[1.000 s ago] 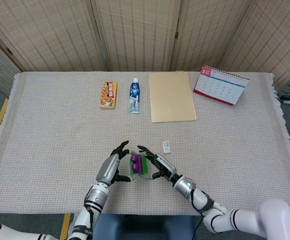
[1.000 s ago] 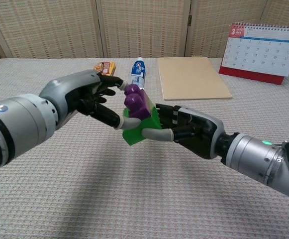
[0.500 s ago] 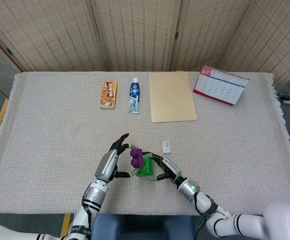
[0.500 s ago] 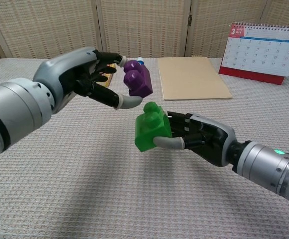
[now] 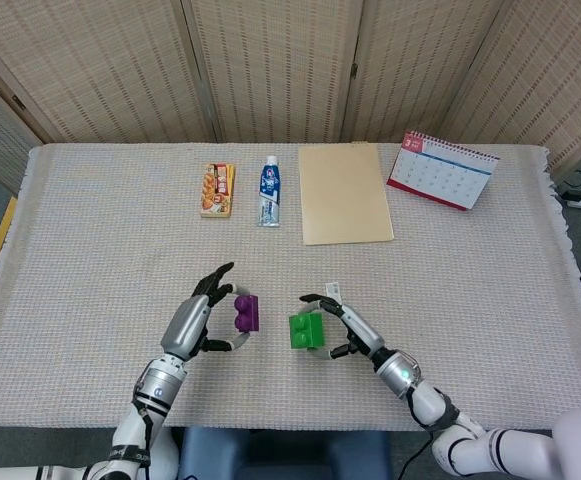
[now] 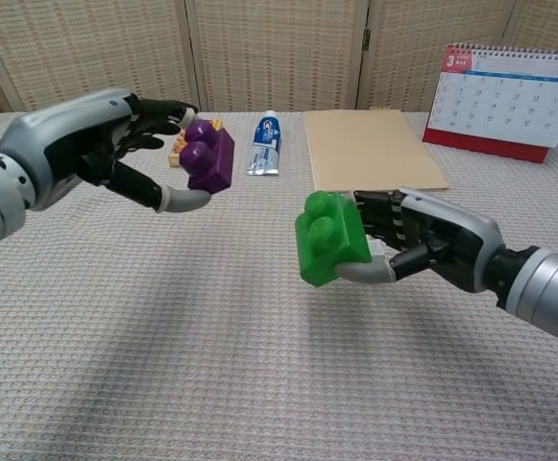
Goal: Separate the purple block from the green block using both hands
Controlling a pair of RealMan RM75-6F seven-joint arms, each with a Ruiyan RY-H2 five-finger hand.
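The left hand holds the purple block between thumb and fingertips, the thumb curled under the block and the other fingers reaching over its far top edge, with the block raised clear of the surface. The right hand grips the green block from its right side, thumb beneath and fingers along the top, the studs facing toward the camera in the chest view; it too hangs above the cloth. From the head view the purple block sits left of the green block, with open cloth showing between them, so the two pieces are plainly apart and no longer joined. My judgement is that the separating itself is done and the step in hand is the finish: each hand carrying its own block off to its side. What is left probably calls for lowering each block flat onto the surface, well apart, then opening the fingers without tipping the pieces. Farther back lie a toothpaste tube, a snack packet, a tan folder and a desk calendar, all well clear of the hands.
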